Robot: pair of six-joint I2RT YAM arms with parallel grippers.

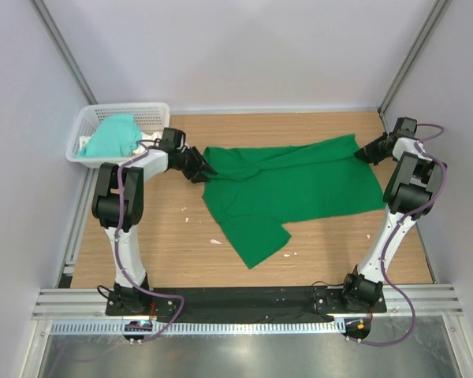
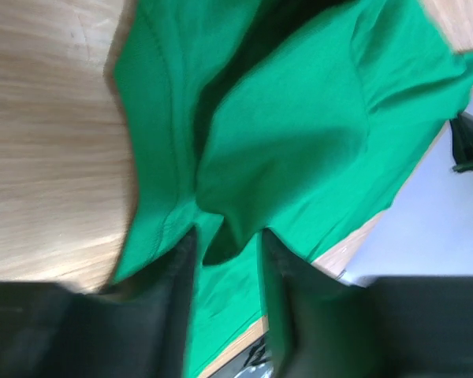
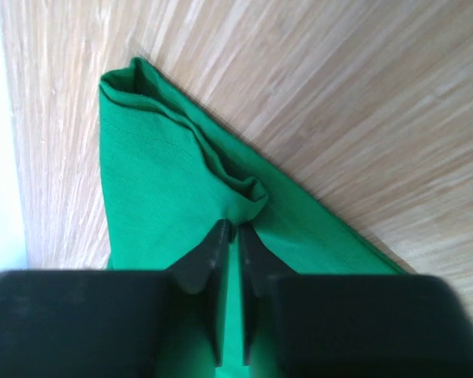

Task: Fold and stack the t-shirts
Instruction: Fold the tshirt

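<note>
While the left hand (image 2: 229, 238) stands spread around the green t-shirt (image 1: 292, 185), the right hand (image 3: 235, 228) pinches its corner.

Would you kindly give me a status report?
Left gripper open, green t-shirt between fingers. Right gripper pinching its corner. Mint t-shirt in basket. Nothing obstructing.

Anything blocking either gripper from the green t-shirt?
Nothing visible. The left gripper straddles the left edge of the deep green fabric t-shirt; the right gripper pinches its bunched right corner on the wooden table.
</note>
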